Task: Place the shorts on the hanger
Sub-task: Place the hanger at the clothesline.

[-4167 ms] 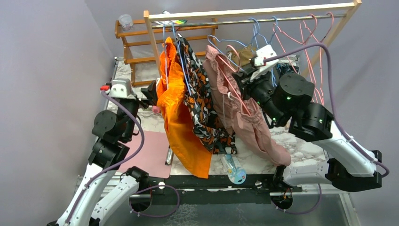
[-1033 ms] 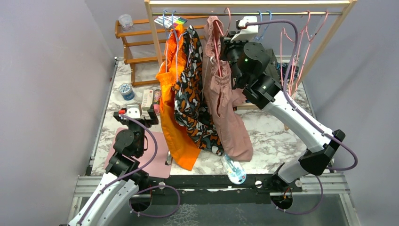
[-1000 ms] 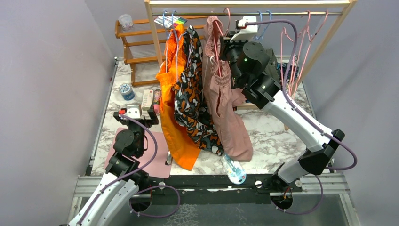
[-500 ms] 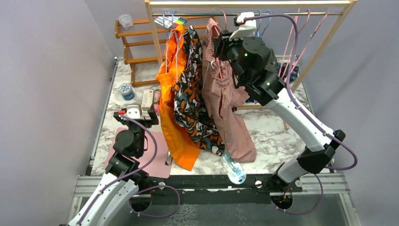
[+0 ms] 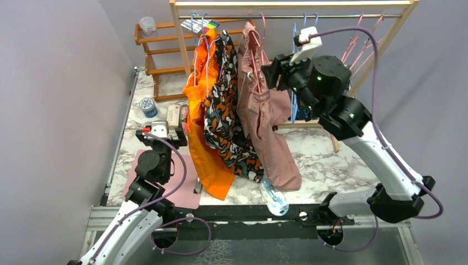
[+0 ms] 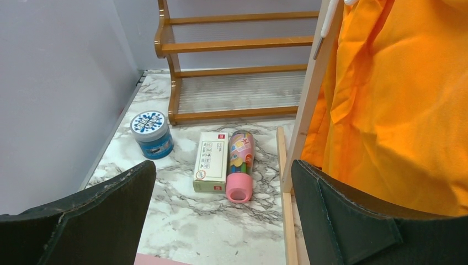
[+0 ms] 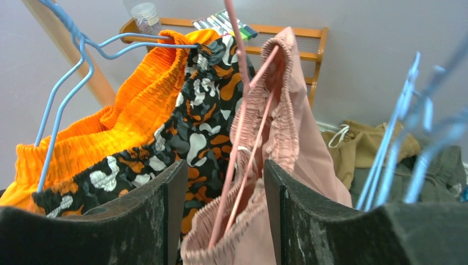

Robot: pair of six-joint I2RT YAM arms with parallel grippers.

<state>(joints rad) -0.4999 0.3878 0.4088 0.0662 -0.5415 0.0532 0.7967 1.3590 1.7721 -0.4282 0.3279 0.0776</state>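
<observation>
A marble table [image 5: 325, 160] carries a wooden clothes rack [image 5: 292, 4] that spans its far half, with a metal rail [image 5: 336, 16] under the top beam. At the far left stands a wooden shelf unit [image 5: 160, 52].

Three garments hang side by side from the rail. The orange garment [image 5: 207, 143] is on the left and the camouflage garment [image 5: 229, 127] is in the middle. The shorts [image 5: 265, 127] are on the right, draped over the hanger [image 5: 255, 52]. The hanger's hook is over the rail, its pink wire runs through the gathered waistband, and the legs fall to just above the near part of the table.

The right gripper [image 7: 225, 163] is raised just to the right of the waistband. Its jaws are parted, and the pink wire shows in the gap with neither finger closed on it. To its right hang light-blue hangers [image 7: 386, 160], and a khaki garment [image 7: 370, 146] lies beyond them.

The left gripper [image 6: 222, 165] sits low at the near left. Its jaws are spread wide with nothing between them, and it faces the far left corner.

A pink mat [image 5: 182, 176] lies near the left arm, and a clear bottle [image 5: 274, 199] lies at the near edge. Beyond the left gripper, a blue-lidded jar [image 6: 150, 132] stands to the left, apart from a white box [image 6: 211, 161] and a pink-capped tube [image 6: 240, 165] that lie side by side on the marble.
</observation>
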